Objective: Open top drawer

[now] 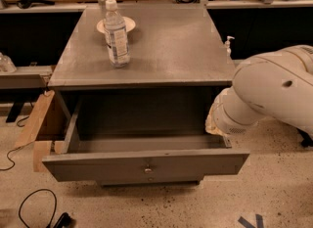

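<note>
The top drawer [98, 166] of the grey cabinet stands pulled out toward me. Its flat front carries a small round knob [148, 170], and its deep grey interior [142, 119] shows with nothing in it. The robot's bulky white arm [264, 92] reaches in from the right and ends at the drawer's right side, by the cabinet's front corner. The gripper shows at the end of this arm. No other drawers show.
A water bottle [116, 34] and a small white plate [122, 24] stand on the cabinet top [171, 51]. Cardboard pieces [41, 119] lean at the cabinet's left side. A black cable [34, 207] lies on the floor at front left. Workbenches run behind.
</note>
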Robot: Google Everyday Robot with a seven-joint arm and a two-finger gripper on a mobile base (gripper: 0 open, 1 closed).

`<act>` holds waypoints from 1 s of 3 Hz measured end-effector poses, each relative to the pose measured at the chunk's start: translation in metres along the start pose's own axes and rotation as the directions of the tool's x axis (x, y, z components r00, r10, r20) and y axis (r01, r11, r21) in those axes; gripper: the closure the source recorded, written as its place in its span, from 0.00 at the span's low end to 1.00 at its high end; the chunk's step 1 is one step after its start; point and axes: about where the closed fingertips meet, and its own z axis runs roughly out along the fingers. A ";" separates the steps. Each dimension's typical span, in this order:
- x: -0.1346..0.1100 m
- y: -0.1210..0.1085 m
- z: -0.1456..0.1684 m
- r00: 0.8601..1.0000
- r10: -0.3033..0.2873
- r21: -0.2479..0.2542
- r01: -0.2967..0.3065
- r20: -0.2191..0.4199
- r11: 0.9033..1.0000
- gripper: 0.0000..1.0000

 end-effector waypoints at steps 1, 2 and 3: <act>-0.008 -0.013 0.030 1.000 -0.020 -0.012 0.020 0.021 1.000 1.00; -0.013 -0.018 0.063 1.000 -0.025 -0.026 0.024 -0.010 0.999 1.00; -0.010 -0.028 0.092 0.999 -0.010 -0.034 0.009 -0.044 0.999 1.00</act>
